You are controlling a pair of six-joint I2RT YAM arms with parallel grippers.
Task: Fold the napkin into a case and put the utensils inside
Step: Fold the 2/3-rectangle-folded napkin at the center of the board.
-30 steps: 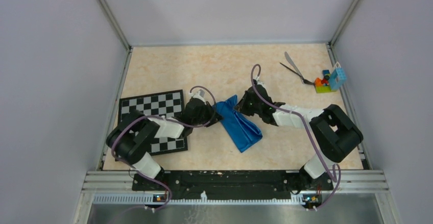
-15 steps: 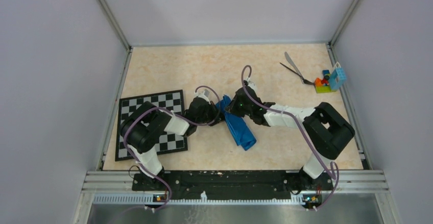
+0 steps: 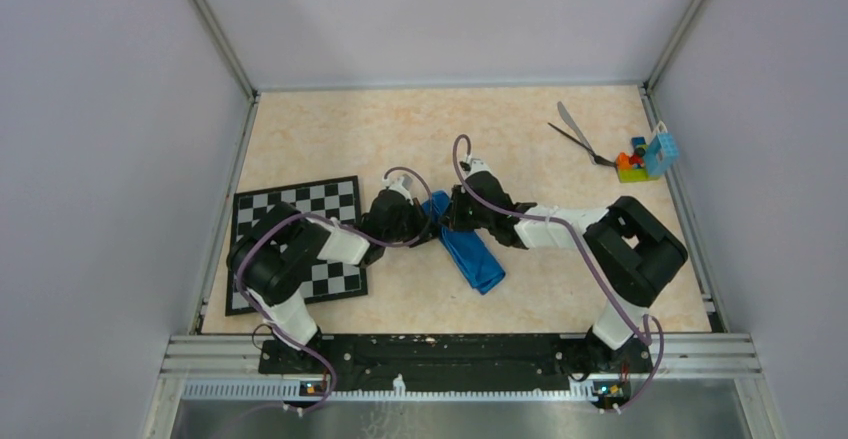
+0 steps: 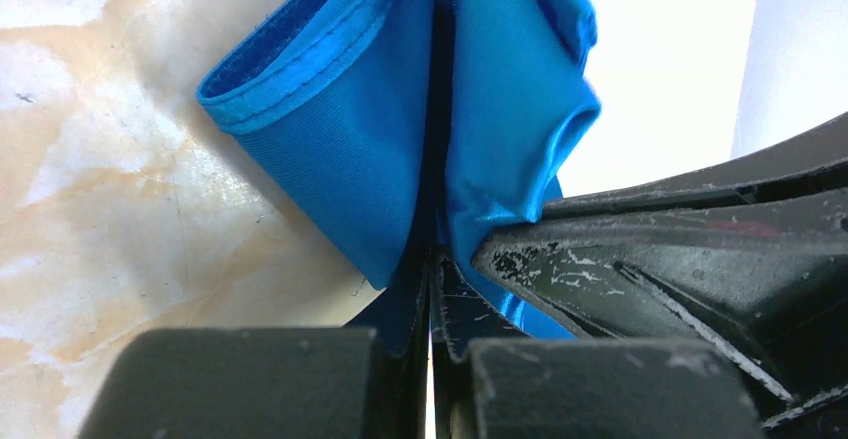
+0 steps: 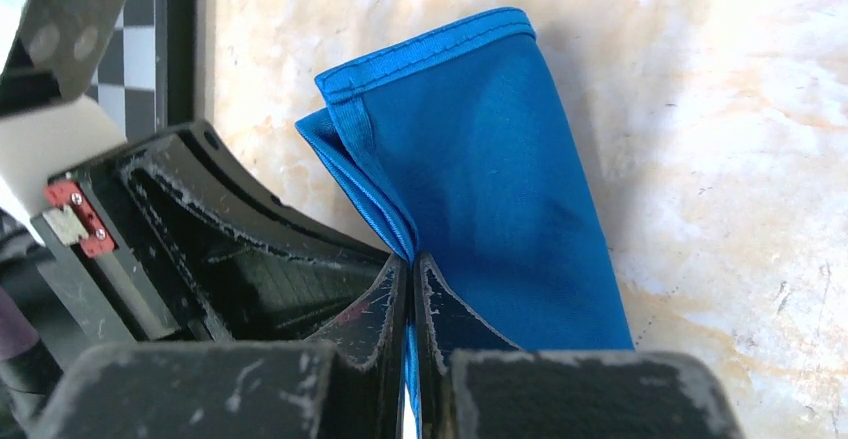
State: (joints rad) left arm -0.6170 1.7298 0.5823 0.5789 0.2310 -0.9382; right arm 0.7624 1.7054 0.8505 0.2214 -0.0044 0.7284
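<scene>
Right end effector (image 5: pixel 411 274) farther left than before, napkin (image 3: pixel 478 259) now narrower

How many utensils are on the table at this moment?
2: a silver knife and a thin black piece, lying together at the far right beside the toy blocks.

Seen from above, the far end of the napkin (image 3: pixel 475 259) lies hidden under the left gripper (image 3: pixel 428 224) and right gripper (image 3: pixel 450 219), the left arm covers the near middle of the chessboard (image 3: pixel 300 200), and the far-right utensils (image 3: pixel 582 142) are too small to make out in detail.
</scene>
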